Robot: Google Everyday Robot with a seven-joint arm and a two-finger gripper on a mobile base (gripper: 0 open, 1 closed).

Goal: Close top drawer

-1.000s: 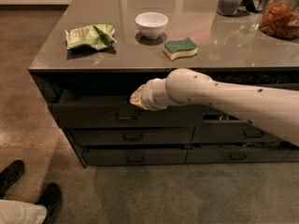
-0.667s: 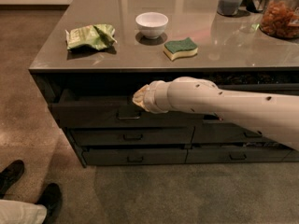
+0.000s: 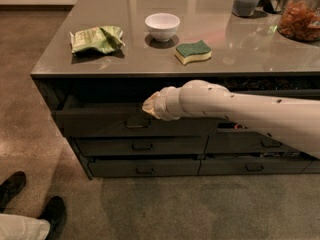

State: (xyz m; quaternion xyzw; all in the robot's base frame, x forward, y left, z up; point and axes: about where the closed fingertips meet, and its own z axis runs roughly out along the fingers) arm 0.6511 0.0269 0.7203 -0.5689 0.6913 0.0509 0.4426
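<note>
The top drawer (image 3: pixel 95 120) is the wide grey drawer under the left part of the counter. It stands pulled out a little, with a dark gap above its flat front. Its small dark loop handle (image 3: pixel 137 125) sits at the middle of the front. My gripper (image 3: pixel 151 107) is at the end of my white arm, which reaches in from the right. It sits just above and to the right of the handle, close against the drawer front. The fingertips are in view.
On the counter (image 3: pixel 150 64) lie a green packet (image 3: pixel 96 39), a white bowl (image 3: pixel 162 25) and a green-yellow sponge (image 3: pixel 192 51), with jars (image 3: pixel 300 14) at the back right. Shallower drawers (image 3: pixel 142 146) lie below. A person's black shoes (image 3: pixel 30 204) stand at the bottom left.
My arm has shifted only slightly, its wrist staying by the handle. The drawer front looks about where it was.
</note>
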